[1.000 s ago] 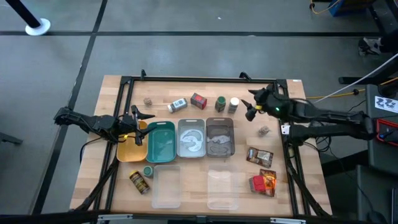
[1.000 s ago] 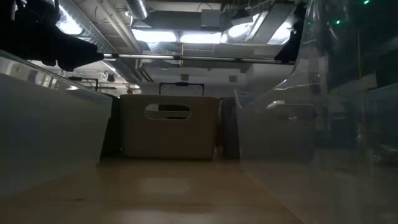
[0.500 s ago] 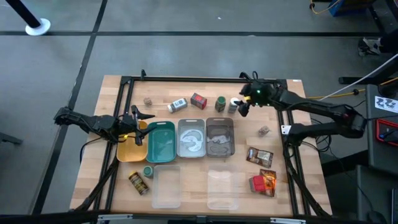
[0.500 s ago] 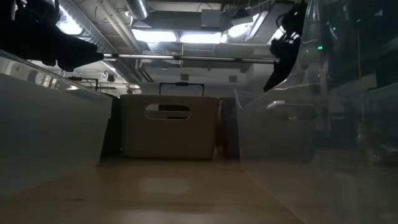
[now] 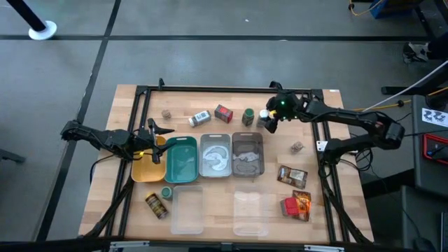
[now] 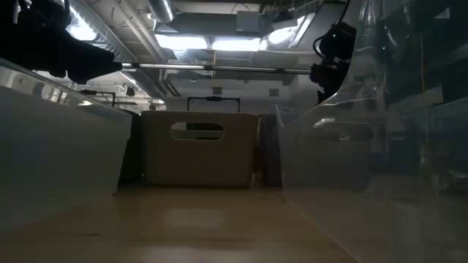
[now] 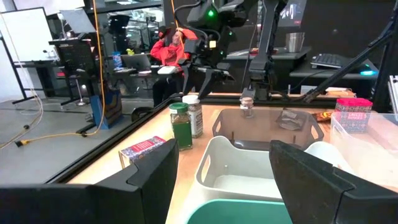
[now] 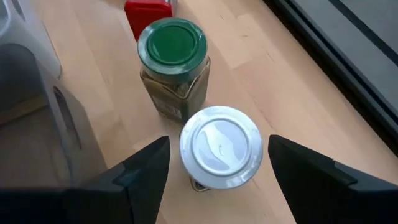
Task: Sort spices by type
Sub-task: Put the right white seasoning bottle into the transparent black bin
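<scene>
High view: left claw (image 5: 155,135) hangs released over the yellow tray (image 5: 145,168), left of the grey tray (image 5: 247,155). Behind the grey tray on the desk (image 5: 133,203) stand the green-capped jar (image 5: 248,116) and white-capped jar (image 5: 263,116), close together. Right claw (image 5: 268,120) straddles the white-capped jar, fingers spread, not clenched.

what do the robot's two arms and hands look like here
Both arms are dark, slim and jointed. The left arm ends in a black two-fingered left hand with a small yellow-orange spot near it. The right arm carries a lit green light beside the right hand. Up close, its fingers are broad, flat, matte black pads with angled edges.
</scene>
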Motion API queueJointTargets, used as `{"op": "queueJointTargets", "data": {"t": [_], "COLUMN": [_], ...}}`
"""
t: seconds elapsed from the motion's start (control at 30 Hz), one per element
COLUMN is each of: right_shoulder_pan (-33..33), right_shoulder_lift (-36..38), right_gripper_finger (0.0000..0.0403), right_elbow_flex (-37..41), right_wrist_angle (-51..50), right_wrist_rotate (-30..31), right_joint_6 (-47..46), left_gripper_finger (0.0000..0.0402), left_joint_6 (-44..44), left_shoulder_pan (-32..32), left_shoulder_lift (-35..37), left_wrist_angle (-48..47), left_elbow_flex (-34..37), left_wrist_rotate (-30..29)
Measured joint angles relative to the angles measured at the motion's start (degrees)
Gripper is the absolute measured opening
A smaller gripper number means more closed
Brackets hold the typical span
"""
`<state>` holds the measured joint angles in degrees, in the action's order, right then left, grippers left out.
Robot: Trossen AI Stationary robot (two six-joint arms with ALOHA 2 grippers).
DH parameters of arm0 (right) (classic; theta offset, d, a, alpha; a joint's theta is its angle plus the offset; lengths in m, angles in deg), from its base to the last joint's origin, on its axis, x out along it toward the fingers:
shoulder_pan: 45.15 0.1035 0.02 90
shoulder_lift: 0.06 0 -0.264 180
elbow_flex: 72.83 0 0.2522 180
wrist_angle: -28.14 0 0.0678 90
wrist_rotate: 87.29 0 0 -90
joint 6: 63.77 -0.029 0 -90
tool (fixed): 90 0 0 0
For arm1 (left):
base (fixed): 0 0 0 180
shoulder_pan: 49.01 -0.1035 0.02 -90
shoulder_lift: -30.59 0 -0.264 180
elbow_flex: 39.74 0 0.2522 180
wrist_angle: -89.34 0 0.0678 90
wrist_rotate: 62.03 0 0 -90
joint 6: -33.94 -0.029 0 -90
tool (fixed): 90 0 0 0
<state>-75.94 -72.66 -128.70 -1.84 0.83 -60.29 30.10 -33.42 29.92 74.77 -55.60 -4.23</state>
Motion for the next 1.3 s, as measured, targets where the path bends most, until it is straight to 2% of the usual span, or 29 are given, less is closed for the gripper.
{"op": "queueJointTargets", "data": {"t": [0.27,0.53,0.83,1.07,1.3], "right_shoulder_pan": [0.0,0.0,0.0,0.0,0.0], "right_shoulder_lift": [-4.29,-8.52,-9.09,-9.09,-9.09], "right_gripper_finger": [0.0271,0.0269,0.0206,0.0207,0.0205], "right_elbow_flex": [0.0,0.0,0.0,0.0,-7.39], "right_wrist_angle": [0.81,7.14,5.32,5.64,-6.16], "right_wrist_rotate": [-0.14,-0.33,-0.09,-1.6,-1.78], "right_joint_6": [0.38,3.05,3.07,4.13,7.05], "left_gripper_finger": [0.0237,0.0237,0.0237,0.0237,0.0237], "left_joint_6": [0.0,0.0,0.01,0.0,0.02], "left_shoulder_pan": [-0.02,-0.01,-0.02,-0.02,-0.02], "left_shoulder_lift": [0.0,0.0,0.0,0.0,0.0], "left_wrist_angle": [0.0,-0.01,0.0,0.01,-0.01], "left_elbow_flex": [0.01,0.01,0.01,0.01,0.01], "left_wrist_rotate": [0.0,0.0,0.02,0.0,0.0]}}
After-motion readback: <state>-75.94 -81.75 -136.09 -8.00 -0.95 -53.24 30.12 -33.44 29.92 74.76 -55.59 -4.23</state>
